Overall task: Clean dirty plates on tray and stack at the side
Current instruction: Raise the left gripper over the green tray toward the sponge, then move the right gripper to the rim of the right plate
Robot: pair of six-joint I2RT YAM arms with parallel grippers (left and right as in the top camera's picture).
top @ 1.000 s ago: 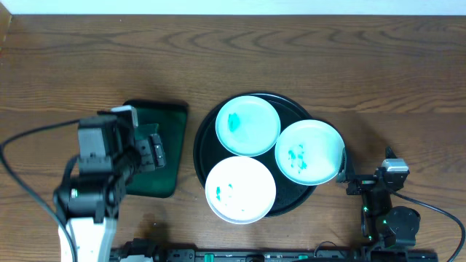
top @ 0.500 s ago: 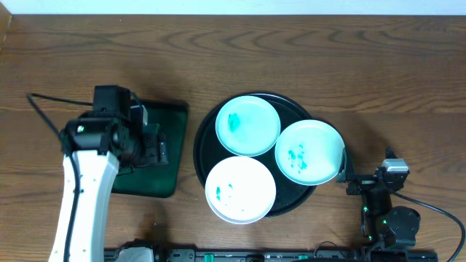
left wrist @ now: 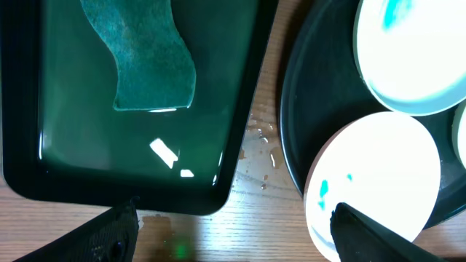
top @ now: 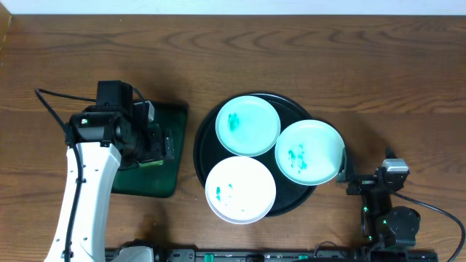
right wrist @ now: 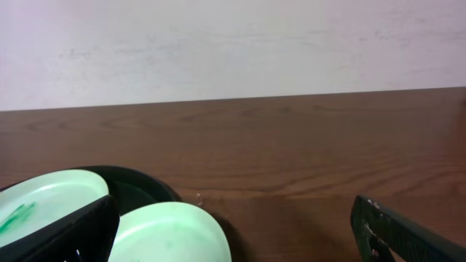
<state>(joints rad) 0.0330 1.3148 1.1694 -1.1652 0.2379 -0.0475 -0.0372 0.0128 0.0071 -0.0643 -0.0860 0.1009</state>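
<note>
From overhead, the tray (top: pixel 198 149), glossy black with a raised rim, sits mid-tabletop and carries all three plates. The far plate (top: pixel 247 125) has a teal smear, the right plate (top: pixel 309 151) has teal specks and overhangs the rim, and the near plate (top: pixel 240 189) is lightly flecked. The left gripper (top: pixel 162 144) hovers over a dark-green rectangular tray (top: pixel 156 183) just left of the black one, while the right gripper (top: pixel 348 178) is parked close to the right plate's edge. In the left wrist view, the left gripper's jaws are spread wide with nothing between them. A teal sponge (left wrist: pixel 149 69), flat, fibrous and wavy-edged, lies in the shiny wet green tray, and droplets (left wrist: pixel 262 156) bead on the wood. The step in hand looks like fetching that sponge. To do it well, the gripper should centre over the sponge, come down square, and pinch across its narrow width so the soft pad folds rather than slides on the slick tray. In the right wrist view, the right gripper is also wide open and empty, with smooth plate rims just beyond.
</note>
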